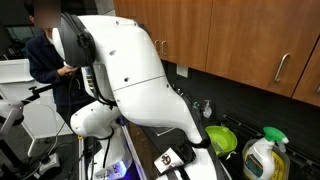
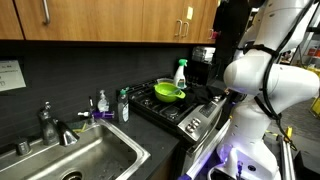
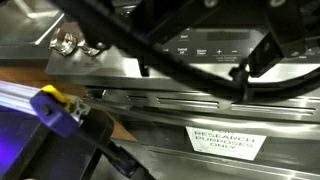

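In the wrist view my gripper (image 3: pixel 200 28) comes in from the top. Its dark fingers (image 3: pixel 295 40) stand wide apart with nothing between them. It hangs close in front of the stove's black control panel (image 3: pixel 205 48), whose white-lettered buttons show between the fingers. In an exterior view the white arm (image 2: pixel 262 75) leans over the front right of the stove (image 2: pixel 178 112). In both exterior views the gripper itself is out of view. A green bowl (image 2: pixel 168 92) sits on the stove top and also shows in an exterior view (image 1: pixel 221 139).
A spray bottle (image 2: pixel 181 73) stands behind the bowl, also in an exterior view (image 1: pixel 265 158). A steel sink (image 2: pixel 85 155), faucet (image 2: pixel 50 125) and soap bottles (image 2: pixel 123 105) lie along the counter. A person (image 1: pixel 45 55) stands behind the arm. A purple-and-yellow part (image 3: pixel 55 105) is below the stove front.
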Robot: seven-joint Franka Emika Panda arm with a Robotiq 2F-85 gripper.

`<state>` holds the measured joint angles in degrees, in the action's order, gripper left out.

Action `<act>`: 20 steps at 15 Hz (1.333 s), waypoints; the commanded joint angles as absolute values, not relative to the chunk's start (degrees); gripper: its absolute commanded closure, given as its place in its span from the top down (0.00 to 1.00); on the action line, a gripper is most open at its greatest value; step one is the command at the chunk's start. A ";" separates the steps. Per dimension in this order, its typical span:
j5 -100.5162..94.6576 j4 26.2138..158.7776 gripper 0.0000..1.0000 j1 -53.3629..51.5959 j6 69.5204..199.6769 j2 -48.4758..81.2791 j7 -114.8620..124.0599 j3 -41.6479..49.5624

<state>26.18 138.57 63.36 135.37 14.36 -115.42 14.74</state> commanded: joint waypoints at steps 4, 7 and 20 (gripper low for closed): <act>25.98 151.77 1.00 59.62 145.97 -0.80 -120.98 15.77; 19.69 159.38 1.00 55.17 154.03 -8.79 -118.04 16.34; -41.69 159.40 1.00 57.93 170.03 -20.22 -79.47 4.78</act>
<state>-31.02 159.38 55.56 167.45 -17.74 -85.30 6.75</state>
